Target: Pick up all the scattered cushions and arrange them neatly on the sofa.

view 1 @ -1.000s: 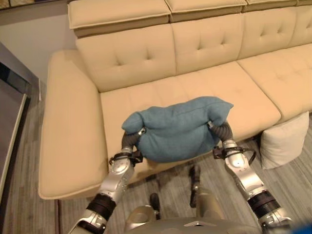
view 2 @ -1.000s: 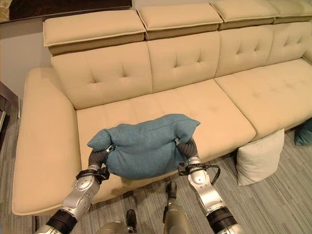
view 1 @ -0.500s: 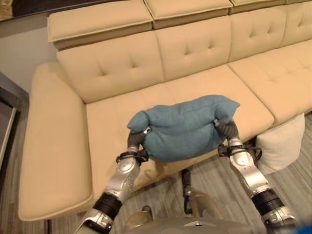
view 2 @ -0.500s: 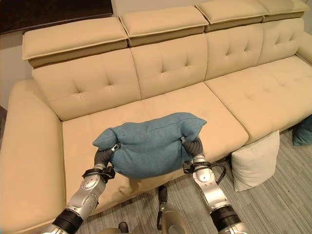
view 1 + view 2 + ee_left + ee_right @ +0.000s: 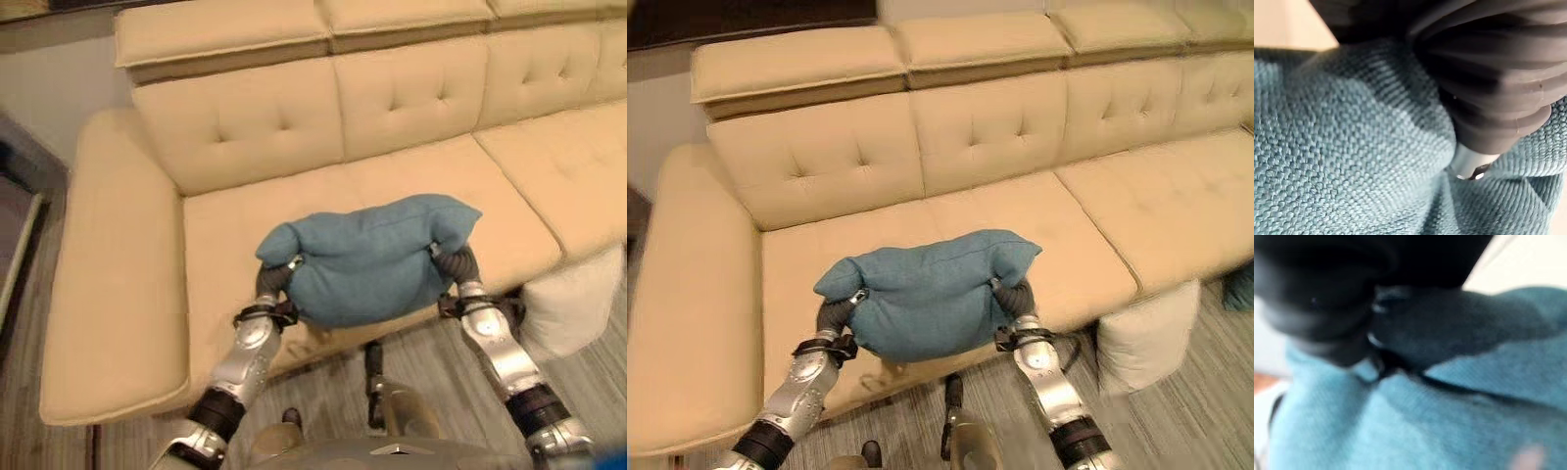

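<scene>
Blue cushion (image 5: 367, 259) was squeezed between left hand (image 5: 271, 284) and right hand (image 5: 448, 262), above the sofa (image 5: 245, 211) seat | fingers hidden in cloth, can't tell | could slip out if squeeze loosens | white cushion (image 5: 568, 304) waited on floor.

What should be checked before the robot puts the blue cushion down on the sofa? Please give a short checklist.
1. Blue woven fabric cushion held between left hand and right hand, one at each end: ok.
2. How the fingers grip: hidden in the fabric, cannot tell.
3. Seat of the beige tufted sofa behind the cushion is bare: ok.
4. Cushion is over the seat's front edge, not yet resting: ok.
5. White square cushion on the floor against the sofa front, not picked up: not ok.
</scene>
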Available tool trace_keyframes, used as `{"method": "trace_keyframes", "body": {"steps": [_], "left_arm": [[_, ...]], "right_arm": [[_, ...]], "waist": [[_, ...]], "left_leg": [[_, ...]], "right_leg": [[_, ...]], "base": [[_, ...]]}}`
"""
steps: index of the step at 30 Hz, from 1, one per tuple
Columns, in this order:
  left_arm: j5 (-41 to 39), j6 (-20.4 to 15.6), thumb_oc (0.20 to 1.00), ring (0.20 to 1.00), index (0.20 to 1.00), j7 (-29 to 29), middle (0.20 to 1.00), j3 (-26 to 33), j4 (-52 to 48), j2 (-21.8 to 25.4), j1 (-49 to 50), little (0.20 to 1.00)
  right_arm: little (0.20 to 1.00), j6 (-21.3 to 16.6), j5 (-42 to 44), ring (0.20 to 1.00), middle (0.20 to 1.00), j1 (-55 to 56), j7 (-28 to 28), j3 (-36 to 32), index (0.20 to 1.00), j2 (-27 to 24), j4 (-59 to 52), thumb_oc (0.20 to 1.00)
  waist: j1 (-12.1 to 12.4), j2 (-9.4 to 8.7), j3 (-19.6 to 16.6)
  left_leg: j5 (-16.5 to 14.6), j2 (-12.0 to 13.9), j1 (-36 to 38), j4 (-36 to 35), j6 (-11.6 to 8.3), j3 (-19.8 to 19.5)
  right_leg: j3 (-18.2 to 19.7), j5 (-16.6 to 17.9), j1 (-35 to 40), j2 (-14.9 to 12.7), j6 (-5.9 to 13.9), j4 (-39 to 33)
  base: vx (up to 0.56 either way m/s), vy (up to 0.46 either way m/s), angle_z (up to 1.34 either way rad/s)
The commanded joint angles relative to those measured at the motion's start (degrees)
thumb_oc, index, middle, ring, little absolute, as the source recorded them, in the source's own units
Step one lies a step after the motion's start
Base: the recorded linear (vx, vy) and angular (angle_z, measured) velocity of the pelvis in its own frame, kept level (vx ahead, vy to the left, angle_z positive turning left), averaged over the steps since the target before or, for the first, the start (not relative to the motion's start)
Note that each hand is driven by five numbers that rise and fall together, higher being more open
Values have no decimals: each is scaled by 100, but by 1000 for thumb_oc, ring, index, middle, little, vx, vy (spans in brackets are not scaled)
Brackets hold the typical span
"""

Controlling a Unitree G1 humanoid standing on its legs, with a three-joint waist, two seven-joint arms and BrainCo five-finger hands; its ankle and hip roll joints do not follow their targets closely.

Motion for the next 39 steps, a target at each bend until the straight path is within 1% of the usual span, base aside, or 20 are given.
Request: {"method": "trace_keyframes", "body": {"steps": [1,4,8,16,22,27,31,32,33,34,35,36,39], "left_arm": [[213,-170,200,200,200,-227,200,-209,-902,269,-549,200],[265,-150,200,200,200,-224,200,-194,-882,246,-514,200],[262,-123,200,200,200,-232,200,-148,-870,191,-442,200],[224,-86,200,200,200,-227,200,-79,-878,142,-356,200],[263,-79,200,200,200,-196,200,-18,-895,126,-365,200],[549,-108,200,200,200,-42,200,139,-932,218,-568,200],[595,-191,200,200,200,175,200,237,-907,233,-932,200],[632,-234,200,200,200,324,200,249,-882,242,-1254,200],[632,-235,200,200,200,325,200,252,-877,241,-1266,200],[641,-313,200,200,200,526,200,271,-807,255,-1643,200],[647,-347,200,200,200,630,200,263,-767,260,-1870,200],[647,-349,200,200,200,631,200,266,-760,260,-1888,200],[565,-488,200,200,200,922,200,270,-582,342,-2664,200]], "right_arm": [[200,-539,29,200,200,-944,353,573,200,817,-87,200],[200,-538,29,200,200,-869,360,521,200,833,-53,200],[200,-504,-61,200,200,-795,367,492,200,788,-72,200],[200,-492,-28,200,200,-683,379,374,200,728,-77,200],[200,-472,-72,200,200,-684,387,363,200,688,-96,200],[200,-459,-173,200,200,-973,356,380,200,609,-148,200],[200,-463,-179,200,200,-1431,270,457,200,572,-85,200],[200,-458,-192,200,200,-1797,188,557,200,535,-3,200],[200,-461,-191,200,200,-1812,187,557,200,535,5,200],[200,-463,-181,200,200,-2253,86,673,200,553,56,200],[200,-461,-185,200,200,-2490,32,732,200,549,97,200],[200,-465,-184,200,200,-2509,30,731,200,549,108,200],[200,-452,-156,200,200,-3295,-165,878,200,470,271,200]], "waist": [[400,-108,-589],[376,-84,-656],[362,-73,-689],[348,-103,-788],[350,-64,-810],[395,-7,-781],[444,21,-674],[487,34,-545],[486,35,-539],[538,43,-365],[562,42,-282],[558,42,-279],[612,52,15]], "left_leg": [[1914,-418,939,-3293,169,207],[1902,-450,1022,-3376,157,207],[1900,-425,1057,-3376,117,180],[1837,-384,1296,-3376,94,176],[1803,-367,1402,-3376,88,190],[1767,-353,1469,-3376,87,231],[1763,-368,1410,-3368,96,232],[1758,-374,1307,-3316,105,222],[1758,-374,1302,-3313,105,222],[1765,-378,1111,-3232,109,193],[1766,-381,981,-3165,108,173],[1761,-380,964,-3151,109,171],[1759,-403,497,-2884,122,86]], "right_leg": [[205,-316,697,-435,957,-280],[82,-328,786,-477,966,-386],[18,-317,860,-461,958,-521],[-31,-365,1149,-385,930,-726],[-42,-427,1229,-358,905,-719],[-46,-431,1243,-355,897,-751],[-58,-439,1180,-369,882,-762],[-71,-442,1087,-395,877,-733],[-70,-443,1081,-395,877,-728],[-71,-435,912,-413,861,-661],[-79,-427,817,-426,854,-623],[-80,-429,803,-427,853,-615],[-91,-372,417,-475,838,-463]], "base": [[21,25,-157],[51,39,-14],[21,-8,11],[28,-33,-9],[18,-11,0],[45,-11,-7],[-1,5,-2],[-40,16,-3],[-116,13,-2],[-127,-1,-3],[-128,-1,-4],[-109,-2,-6],[-155,6,4]]}}
